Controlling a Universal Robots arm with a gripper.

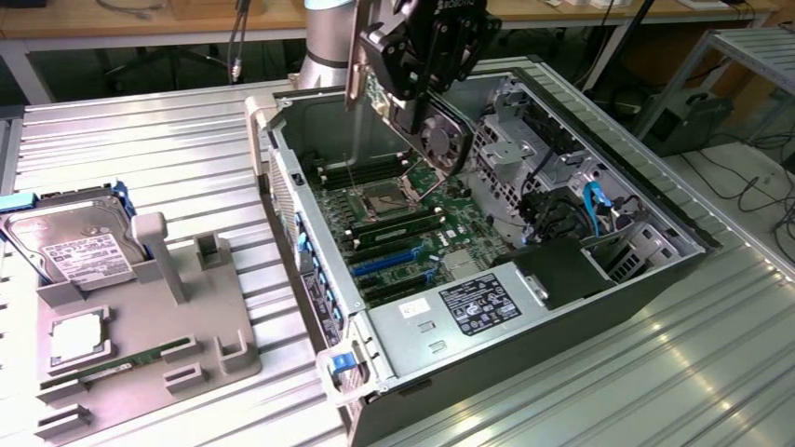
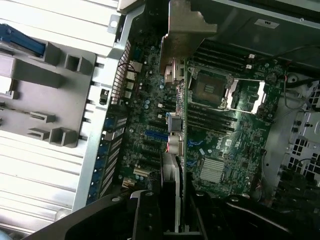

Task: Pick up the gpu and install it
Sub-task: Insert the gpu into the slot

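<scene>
Hardware lay spread over the ribbed metal desk (image 1: pixel 149 130), with an open computer case (image 1: pixel 646 298) lying on its side across the middle of the frame. In the upper middle of the frame the arm reached down over the far end of the case. Its claw (image 1: pixel 414 101) was clamped onto the gpu (image 1: pixel 444 140), jaws narrow and pressed against the card's two faces. The card hung upright, its round fan facing the exterior view's right, above the motherboard (image 1: pixel 410 223) and near the bare CPU socket (image 1: pixel 376 198). It sat apart from the blue slots (image 1: pixel 385 264) closer to the lower middle of the frame.

From the wrist camera the gpu (image 2: pixel 184 130) showed edge-on as a thin line between the dark fingers of the claw (image 2: pixel 180 210). Its pale metal bracket (image 2: pixel 182 35) was at the end away from the claw.

At the lower left of the exterior frame a grey fixture (image 1: pixel 162 326) carried a hard drive (image 1: pixel 81 251) and a narrow green RAM stick (image 1: pixel 118 363).
</scene>
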